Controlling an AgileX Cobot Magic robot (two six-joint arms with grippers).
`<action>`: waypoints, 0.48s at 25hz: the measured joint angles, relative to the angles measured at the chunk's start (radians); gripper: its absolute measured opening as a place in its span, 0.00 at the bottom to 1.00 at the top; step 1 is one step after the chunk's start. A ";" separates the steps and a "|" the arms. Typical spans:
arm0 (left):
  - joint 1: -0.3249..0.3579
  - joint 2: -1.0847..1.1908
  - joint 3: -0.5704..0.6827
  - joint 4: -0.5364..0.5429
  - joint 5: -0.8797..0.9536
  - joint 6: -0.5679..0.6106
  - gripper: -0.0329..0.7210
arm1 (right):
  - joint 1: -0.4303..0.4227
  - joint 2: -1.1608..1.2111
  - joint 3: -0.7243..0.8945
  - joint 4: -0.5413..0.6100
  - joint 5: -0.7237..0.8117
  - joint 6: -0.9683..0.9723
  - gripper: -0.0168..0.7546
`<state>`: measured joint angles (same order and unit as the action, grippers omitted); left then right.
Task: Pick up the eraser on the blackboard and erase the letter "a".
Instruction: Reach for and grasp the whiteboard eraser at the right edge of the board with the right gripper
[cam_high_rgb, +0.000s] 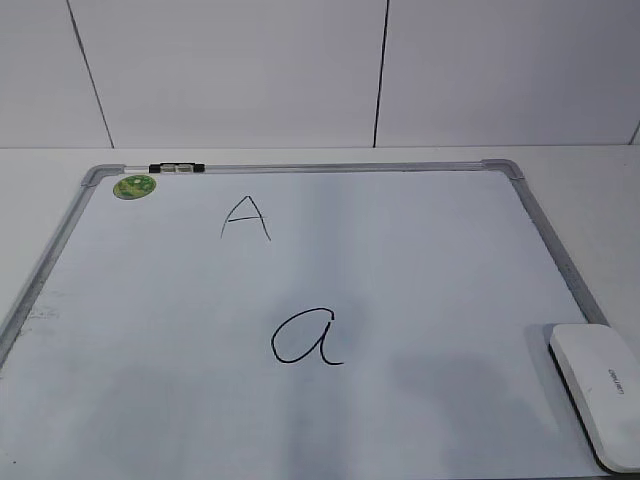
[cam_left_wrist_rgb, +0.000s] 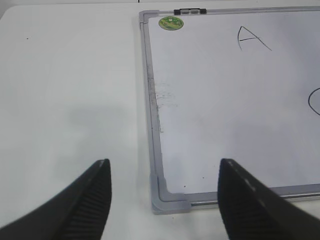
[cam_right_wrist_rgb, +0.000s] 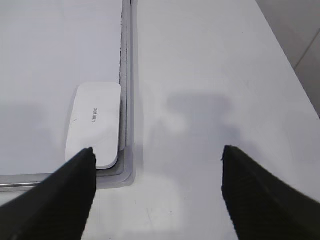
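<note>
Nearest to us in the left wrist view, the left end effector (cam_left_wrist_rgb: 162, 200) is released, its two dark ribbed fingers (cam_left_wrist_rgb: 90, 200) spread wide above the near left corner of the blackboard (cam_left_wrist_rgb: 159, 150) and the bare white bench (cam_left_wrist_rgb: 70, 90) beside it. In the right wrist view, the right end effector (cam_right_wrist_rgb: 155, 195) is likewise released, fingers (cam_right_wrist_rgb: 260, 195) well apart, over the board's near right corner. Neither end effector touches anything.

The eraser (cam_right_wrist_rgb: 95, 122) lies flat on the blackboard in that near right corner, its long side against the grey frame. It is a white, smooth, rounded oblong with small grey lettering on top; a dark edge shows beneath it. Nothing rests on it or blocks access to it.

Further in, we see the letter "a" (cam_high_rgb: 308, 337) in black marker near the centre of the board, well apart from the eraser. It has a round loop and a short tail.

Beyond it stands a thinner capital "A" (cam_high_rgb: 246, 218). At the far edge we find a round green sticker (cam_high_rgb: 134, 186) and a small dark clip (cam_high_rgb: 176, 168) on the frame.
</note>
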<state>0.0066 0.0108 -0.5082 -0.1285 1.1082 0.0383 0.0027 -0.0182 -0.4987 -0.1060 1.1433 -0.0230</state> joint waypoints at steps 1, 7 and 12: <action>0.000 0.000 0.000 0.000 0.000 0.000 0.70 | 0.000 0.000 0.000 0.000 0.000 0.000 0.79; 0.000 0.000 0.000 0.000 0.000 0.000 0.70 | 0.000 0.000 0.000 0.000 0.000 0.000 0.79; 0.000 0.000 0.000 0.000 0.000 0.000 0.70 | 0.000 0.000 0.000 0.000 0.000 0.000 0.79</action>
<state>0.0066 0.0108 -0.5082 -0.1285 1.1082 0.0383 0.0027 -0.0182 -0.4987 -0.1060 1.1433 -0.0230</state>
